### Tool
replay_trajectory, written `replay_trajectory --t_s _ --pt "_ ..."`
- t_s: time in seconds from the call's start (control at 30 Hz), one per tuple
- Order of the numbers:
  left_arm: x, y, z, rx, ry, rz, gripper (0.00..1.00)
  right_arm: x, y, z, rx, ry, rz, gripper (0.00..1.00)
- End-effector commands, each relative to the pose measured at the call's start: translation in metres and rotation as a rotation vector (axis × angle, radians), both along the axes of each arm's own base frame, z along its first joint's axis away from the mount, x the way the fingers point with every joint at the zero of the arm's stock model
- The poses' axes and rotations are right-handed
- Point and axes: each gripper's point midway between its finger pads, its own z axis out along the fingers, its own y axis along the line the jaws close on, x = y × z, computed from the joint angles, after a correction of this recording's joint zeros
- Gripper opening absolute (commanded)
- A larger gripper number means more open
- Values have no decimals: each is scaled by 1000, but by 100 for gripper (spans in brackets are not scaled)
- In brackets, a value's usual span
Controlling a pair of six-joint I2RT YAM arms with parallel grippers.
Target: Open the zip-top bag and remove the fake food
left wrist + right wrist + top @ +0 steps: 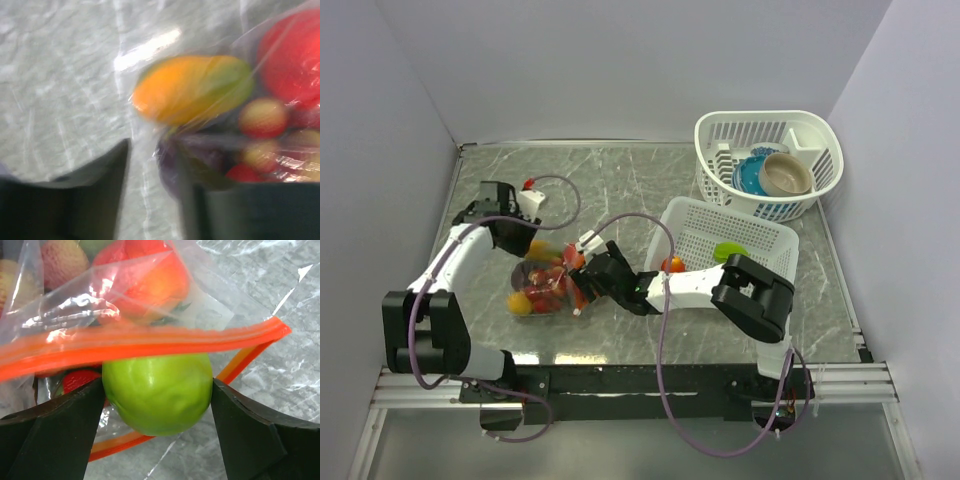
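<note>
The bag [545, 288] lies on the table in front of the left arm, its long axis running roughly left to right and its mouth facing the right gripper [582, 284]. The pull-out line therefore runs rightward, toward the tray [765, 232], where 2 pieces already sit. The right arm is the nearer to the mouth. Its 2 fingers stand one on each side of a green fruit [157, 395] and are closing on it. The fruit sits right in the opening, between the upper zip strip [150, 342] and the lower one, which are parted around it. The left gripper [152, 162] is at the bag's upper left end, its jaws a little apart and empty, above the bag. This view is blurred, but no hold shows. The bag is clear and crinkled, with red, orange and yellow food [195, 90] crowded inside.
</note>
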Motion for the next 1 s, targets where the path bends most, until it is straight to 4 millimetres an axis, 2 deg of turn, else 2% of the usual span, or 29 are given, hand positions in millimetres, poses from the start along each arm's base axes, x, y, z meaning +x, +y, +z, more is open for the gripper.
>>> replay_trajectory --t_s 0.0,0.1,0.13,0.2,0.3,0.4,0.43,0.53,0.57,0.63,0.73,0.8,0.83,0.87,0.9,0.93,0.97 --pt "-18 23 11 -57 23 54 62 -5 3 1 55 21 2 85" --pt "-37 32 -5 -70 89 67 81 -7 -1 2 63 24 -4 83" --pt "-44 29 -12 -90 123 52 90 -7 -2 3 65 24 -6 82" --pt "-58 27 -27 -100 172 48 93 -9 -4 3 73 28 -10 81" --pt "-61 28 -46 -98 188 59 91 -11 -6 3 81 37 -15 79" --pt "-56 23 -58 -128 201 58 76 -16 -7 4 95 47 -12 76" --pt "-55 21 -64 -147 224 67 65 -16 -8 5 102 48 -14 76" --pt "-44 11 -66 -215 233 67 48 -22 -9 9 115 52 -10 73" --pt "-38 6 -62 -245 223 58 45 -24 -9 12 123 52 -7 72" --pt "-35 1 -63 -280 238 63 42 -28 -9 15 126 51 -6 71" --pt "-34 -5 -70 -306 262 68 46 -33 -10 20 137 49 -5 70" --pt "-39 -4 -82 -271 276 64 48 -35 -11 22 141 50 -7 68" --pt "-39 -3 -86 -248 272 63 46 -37 -10 24 145 49 -4 67" --pt "-49 -2 -95 -225 293 65 38 -38 -10 25 147 51 -7 66" --pt "-50 -4 -99 -199 289 53 23 -39 -10 25 148 50 -5 66" --pt "-48 4 -102 -148 277 67 1 -40 -10 26 146 48 -7 65" --pt "-52 4 -105 -137 282 64 1 -41 -10 30 150 45 -9 63"
